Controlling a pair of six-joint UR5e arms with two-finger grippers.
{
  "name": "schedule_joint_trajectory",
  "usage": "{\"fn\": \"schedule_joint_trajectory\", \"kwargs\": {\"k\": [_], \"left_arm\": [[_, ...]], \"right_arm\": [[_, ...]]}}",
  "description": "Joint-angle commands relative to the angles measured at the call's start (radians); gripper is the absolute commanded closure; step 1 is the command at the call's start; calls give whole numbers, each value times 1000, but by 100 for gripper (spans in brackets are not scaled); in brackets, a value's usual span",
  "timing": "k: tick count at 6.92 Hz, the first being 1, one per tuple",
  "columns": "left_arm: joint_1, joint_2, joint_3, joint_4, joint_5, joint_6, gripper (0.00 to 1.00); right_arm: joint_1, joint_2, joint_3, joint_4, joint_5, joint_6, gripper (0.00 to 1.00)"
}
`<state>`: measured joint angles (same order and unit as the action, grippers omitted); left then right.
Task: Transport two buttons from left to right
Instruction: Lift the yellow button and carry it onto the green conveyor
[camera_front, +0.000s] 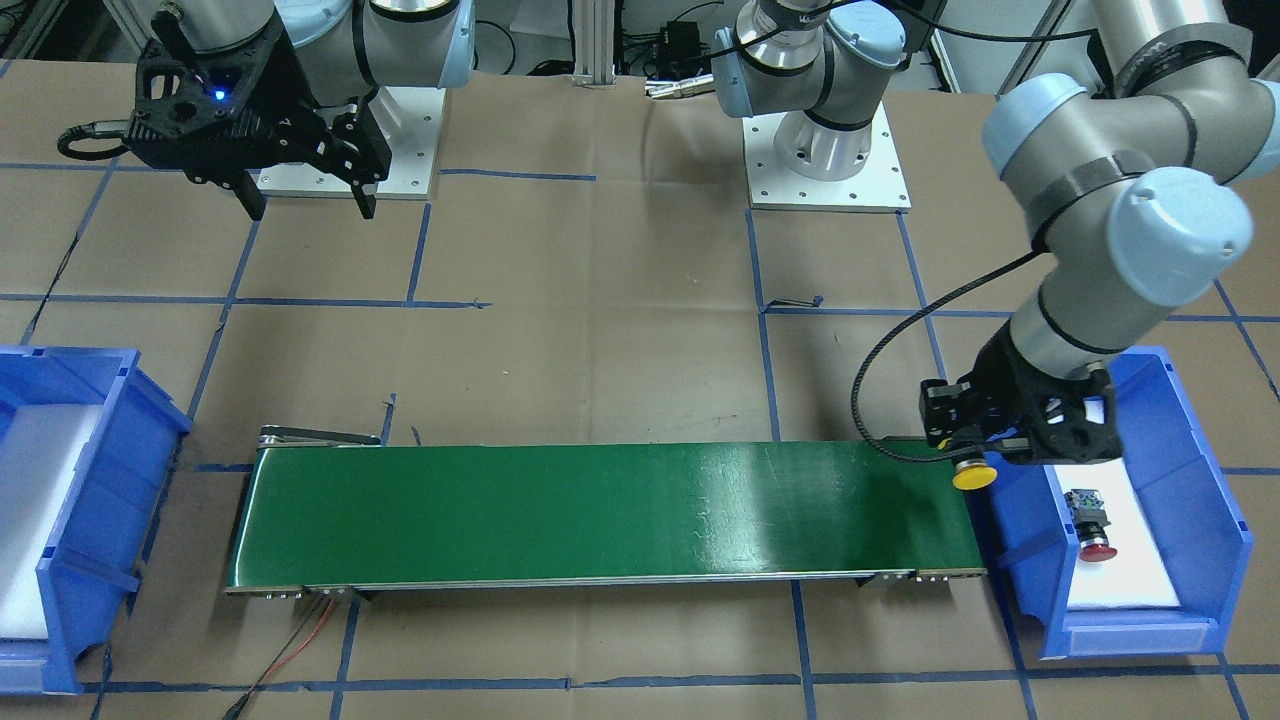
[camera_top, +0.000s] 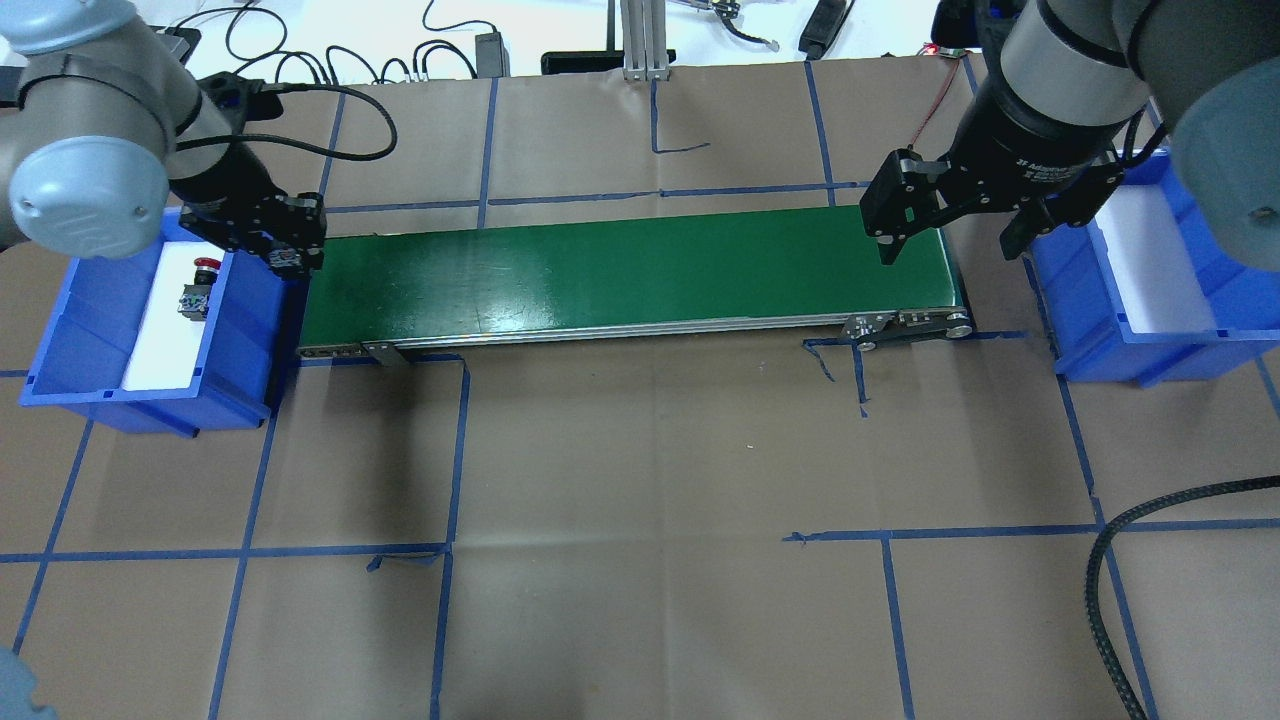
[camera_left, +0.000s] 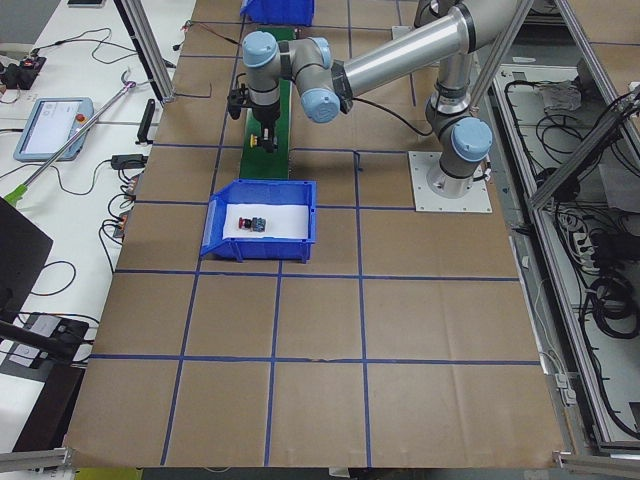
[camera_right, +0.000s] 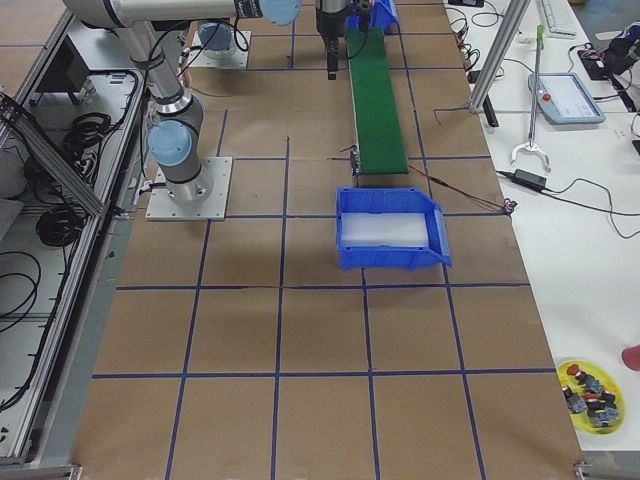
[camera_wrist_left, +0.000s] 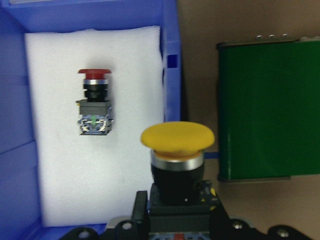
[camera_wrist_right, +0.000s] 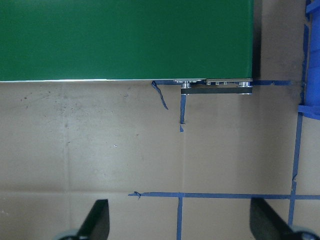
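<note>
My left gripper (camera_front: 968, 452) is shut on the yellow button (camera_front: 973, 476), cap sideways, and holds it above the gap between the left blue bin (camera_front: 1200, 480) and the end of the green conveyor belt (camera_front: 600, 510). In the left wrist view the yellow button (camera_wrist_left: 177, 145) hangs over the bin's wall. The red button (camera_wrist_left: 95, 102) lies on its side on the white foam in that bin; it also shows in the overhead view (camera_top: 197, 290). My right gripper (camera_top: 945, 245) is open and empty, high over the table by the belt's other end beside the right blue bin (camera_top: 1080, 310).
The right bin holds only white foam (camera_top: 1150, 270). Brown paper with blue tape lines covers the table (camera_top: 640, 500). A black cable (camera_top: 1130, 580) loops in at the front right. Red and black wires (camera_front: 300, 640) run off the belt's right-side end.
</note>
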<state>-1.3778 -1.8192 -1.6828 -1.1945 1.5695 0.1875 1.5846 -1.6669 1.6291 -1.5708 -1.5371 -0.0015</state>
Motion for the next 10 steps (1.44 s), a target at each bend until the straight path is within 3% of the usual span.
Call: {"fn": "schedule_joint_trajectory", "kwargs": {"k": [1,4,5,6,7,10], "left_arm": [[-90,-75,-24,103,3,-71,94],[-93,-158,-64,229,6,-43,94],[-93,-161,-70,236,4,-46,88],[-95,-164,-71,237,3,-62,38],[-95,-155,-63,236,0,-62,0],[-89,-83,-12,161,3,-60,0]], "right_arm": [[0,0,0,0,0,0,0],[0,-4,-2,-2,0,0,0],[0,-4,-2,-2,0,0,0],[0,-2,-2,-2,0,0,0],[0,-4,-3,-2,0,0,0],[0,-1,-2,-5,0,1,0]]}}
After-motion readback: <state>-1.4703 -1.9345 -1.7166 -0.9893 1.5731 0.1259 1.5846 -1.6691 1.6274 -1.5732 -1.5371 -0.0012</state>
